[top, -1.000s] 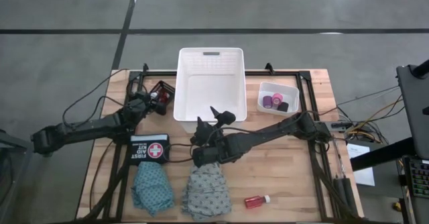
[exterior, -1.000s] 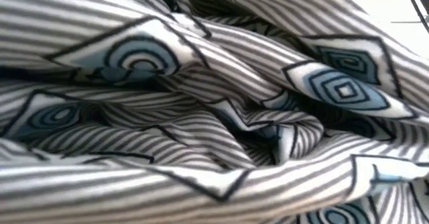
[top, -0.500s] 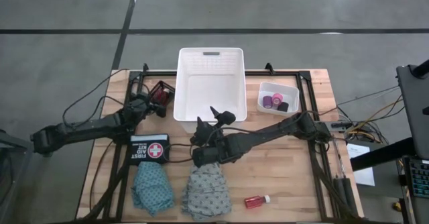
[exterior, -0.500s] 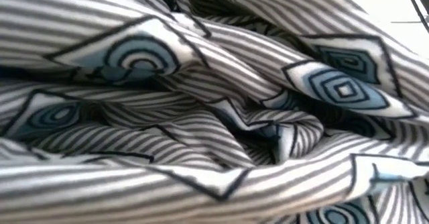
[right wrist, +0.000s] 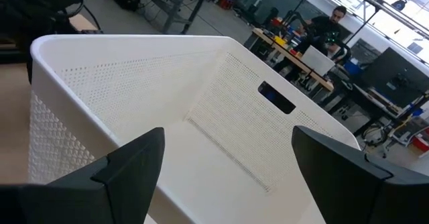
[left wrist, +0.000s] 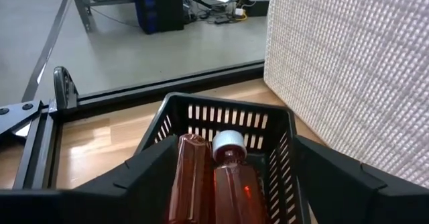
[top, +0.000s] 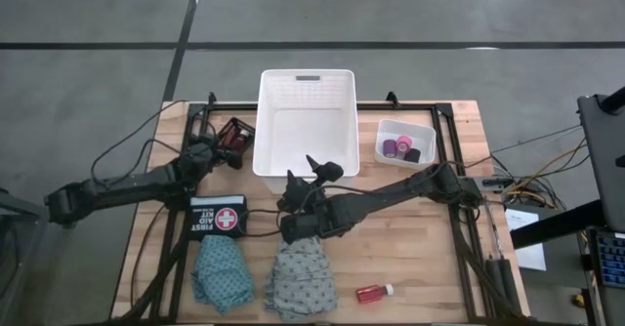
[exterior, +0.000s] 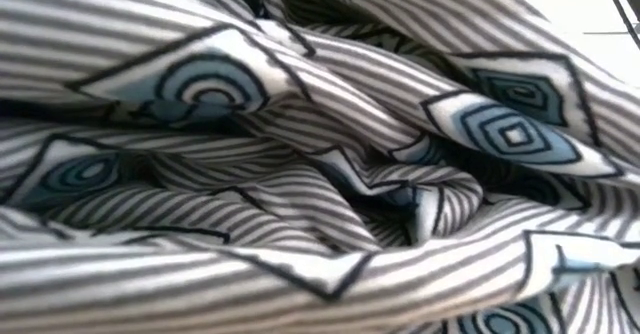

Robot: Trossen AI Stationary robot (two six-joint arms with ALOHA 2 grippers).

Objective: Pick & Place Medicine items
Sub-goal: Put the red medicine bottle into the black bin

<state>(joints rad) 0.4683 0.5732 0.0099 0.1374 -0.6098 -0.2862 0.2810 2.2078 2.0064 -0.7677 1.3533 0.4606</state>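
A small black slotted basket (top: 234, 139) stands left of the big white basket (top: 305, 121). Two red bottles (left wrist: 193, 177) lie side by side in it, one showing its white cap (left wrist: 229, 142). My left gripper (left wrist: 234, 153) is open at the basket's near left side (top: 217, 151). Its fingers stand wide on either side of the bottles and touch nothing. A third red bottle (top: 373, 292) lies on the table near the front edge. The teal cloth (top: 222, 272) and the grey cloth (top: 301, 279) lie at the front. My right gripper (top: 312, 167) is open and holds nothing, by the white basket's near wall (right wrist: 100, 137).
A small white tub (top: 405, 141) with purple, pink and black rolls stands right of the white basket. A black first-aid pouch (top: 217, 216) lies behind the teal cloth. The grey striped cloth (exterior: 320, 154) fills the low view. A person sits at a desk beyond the table.
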